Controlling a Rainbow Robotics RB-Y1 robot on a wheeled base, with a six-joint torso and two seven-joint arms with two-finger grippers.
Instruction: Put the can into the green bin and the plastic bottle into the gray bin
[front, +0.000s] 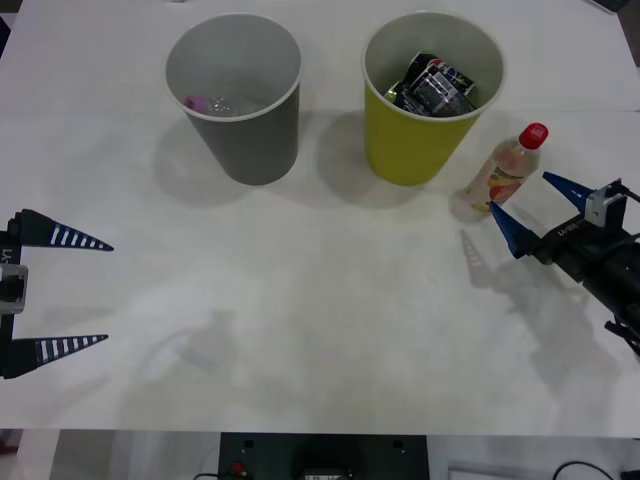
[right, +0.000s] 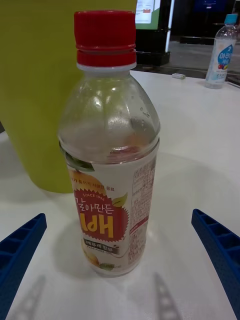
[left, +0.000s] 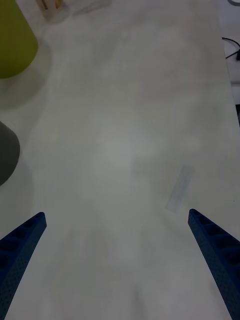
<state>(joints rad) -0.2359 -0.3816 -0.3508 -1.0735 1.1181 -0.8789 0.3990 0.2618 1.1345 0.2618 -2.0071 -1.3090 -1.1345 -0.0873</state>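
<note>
The right gripper (front: 530, 205) sits low at the table's right side with its blue fingers spread wide, aimed at the plastic bottle (front: 507, 168), which stands upright just beside the green bin (front: 420, 140) and a little in front of it. The step in hand looks like the approach to grasp the bottle — in the right wrist view the bottle (right: 111, 150) is centred between the two open fingers but not yet between their tips, with nothing touching it. To do this well the gripper should probably slide straight forward until the fingers flank the labelled body, then close there instead of on the narrow neck; the bottle holds only a little drink, so it may tip at a nudge, and the bin close behind leaves scant room on that side. The left gripper (front: 75, 292) waits at the table's left edge, fingers apart and holding nothing. As for the bins, the green one already holds dark crushed cans (front: 435, 85), so that half of the task seems done. The gray bin (front: 240, 100) — to the left of the green one — holds a small clear item with a pink cap (front: 197, 102) at its bottom, and the bottle has yet to go in.
</note>
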